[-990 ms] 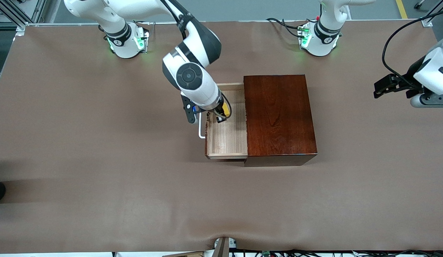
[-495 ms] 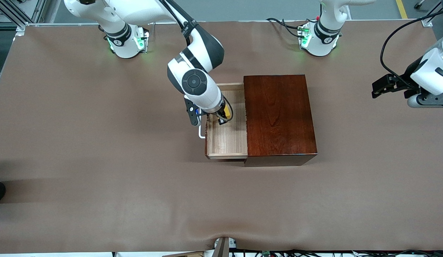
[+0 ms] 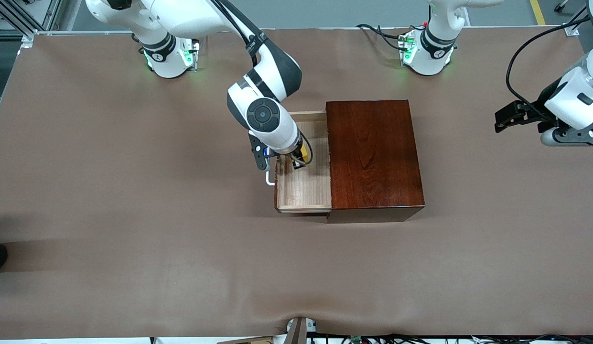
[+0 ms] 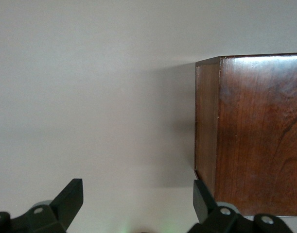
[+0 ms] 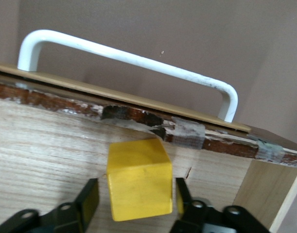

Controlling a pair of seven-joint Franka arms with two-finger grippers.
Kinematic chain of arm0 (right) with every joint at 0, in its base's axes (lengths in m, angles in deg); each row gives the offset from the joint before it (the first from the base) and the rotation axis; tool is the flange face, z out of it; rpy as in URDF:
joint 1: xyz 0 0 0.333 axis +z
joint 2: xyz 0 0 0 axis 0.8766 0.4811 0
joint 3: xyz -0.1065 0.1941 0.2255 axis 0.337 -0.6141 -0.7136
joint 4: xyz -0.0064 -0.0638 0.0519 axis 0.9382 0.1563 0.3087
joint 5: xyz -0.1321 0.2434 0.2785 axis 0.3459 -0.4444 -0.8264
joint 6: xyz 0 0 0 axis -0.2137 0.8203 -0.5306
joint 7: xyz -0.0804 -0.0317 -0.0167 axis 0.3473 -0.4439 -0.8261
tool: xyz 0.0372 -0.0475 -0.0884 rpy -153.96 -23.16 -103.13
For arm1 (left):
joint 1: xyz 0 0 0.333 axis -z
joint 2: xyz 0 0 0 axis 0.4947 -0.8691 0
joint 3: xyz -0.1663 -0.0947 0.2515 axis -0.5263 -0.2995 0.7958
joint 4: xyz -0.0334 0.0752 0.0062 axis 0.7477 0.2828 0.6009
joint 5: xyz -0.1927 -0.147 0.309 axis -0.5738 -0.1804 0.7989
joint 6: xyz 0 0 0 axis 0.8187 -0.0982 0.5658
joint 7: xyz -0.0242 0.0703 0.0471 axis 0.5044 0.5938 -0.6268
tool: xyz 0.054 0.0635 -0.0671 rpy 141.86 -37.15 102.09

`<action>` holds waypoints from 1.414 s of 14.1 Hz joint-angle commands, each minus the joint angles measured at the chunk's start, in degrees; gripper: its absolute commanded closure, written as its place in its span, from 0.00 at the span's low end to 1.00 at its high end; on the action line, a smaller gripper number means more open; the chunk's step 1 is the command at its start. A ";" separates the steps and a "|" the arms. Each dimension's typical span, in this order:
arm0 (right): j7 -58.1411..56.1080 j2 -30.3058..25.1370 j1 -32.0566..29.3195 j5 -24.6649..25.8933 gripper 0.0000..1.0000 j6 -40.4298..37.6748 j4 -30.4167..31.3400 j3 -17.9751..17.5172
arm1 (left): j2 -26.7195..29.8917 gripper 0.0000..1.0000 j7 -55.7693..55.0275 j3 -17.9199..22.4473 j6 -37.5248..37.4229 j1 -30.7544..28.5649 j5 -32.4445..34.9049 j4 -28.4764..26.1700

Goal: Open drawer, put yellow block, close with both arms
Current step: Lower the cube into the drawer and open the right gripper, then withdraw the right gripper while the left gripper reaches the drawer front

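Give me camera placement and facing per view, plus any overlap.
Front view: high across the table, facing both arms' bases; shows both arms, the wooden box and the open drawer.
Left wrist view: on the left arm, looking down at the table and a box corner; the left end effector stands open.
Right wrist view: on the right arm, looking into the drawer; the right end effector stands apart around the yellow block, near the white handle.
Shared: front and left wrist both show the box.

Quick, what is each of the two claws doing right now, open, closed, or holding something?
Right gripper: in the open drawer, jaws open with gaps either side of the yellow block.
Left gripper: jaws open, holding nothing, beside the wooden box.
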 commanded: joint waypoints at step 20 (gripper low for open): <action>-35.14 -11.57 -22.78 5.21 0.00 -31.81 -15.65 1.42 | -14.23 0.00 -68.92 -0.61 10.14 25.70 -3.82 11.59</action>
